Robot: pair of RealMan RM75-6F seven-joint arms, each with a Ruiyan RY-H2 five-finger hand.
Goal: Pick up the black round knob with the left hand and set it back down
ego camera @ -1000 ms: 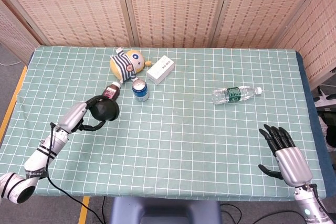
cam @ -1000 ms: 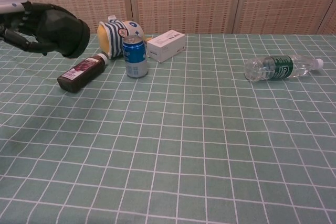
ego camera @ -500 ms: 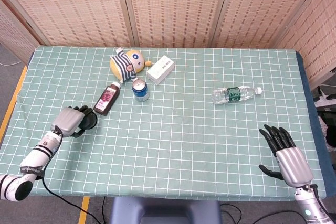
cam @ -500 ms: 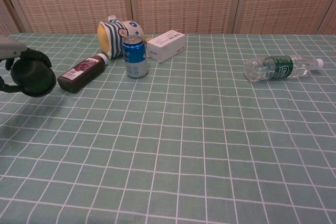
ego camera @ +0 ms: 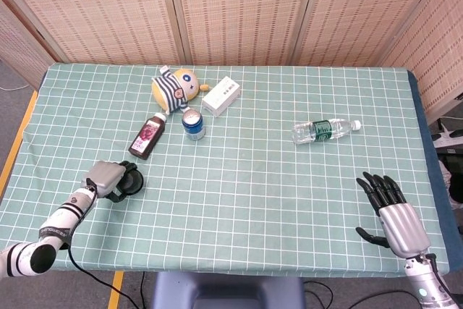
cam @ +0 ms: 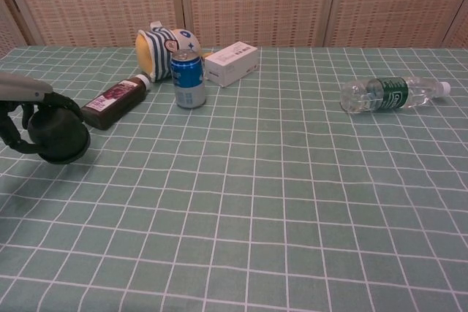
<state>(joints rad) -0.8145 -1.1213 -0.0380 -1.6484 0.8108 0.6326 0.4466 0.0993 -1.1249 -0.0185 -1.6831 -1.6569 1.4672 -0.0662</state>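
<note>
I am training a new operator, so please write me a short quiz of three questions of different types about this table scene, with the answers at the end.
1. True or false: the left hand holds the black knob.
2. Which thing stands upright? A) water bottle B) blue can C) dark bottle
3. Fill in: the right hand holds ____.

Key
1. True; the fingers are around the knob, low at the tablecloth, though contact with the cloth cannot be told.
2. B; both bottles lie on their sides.
3. Nothing; its fingers are spread apart.
</note>
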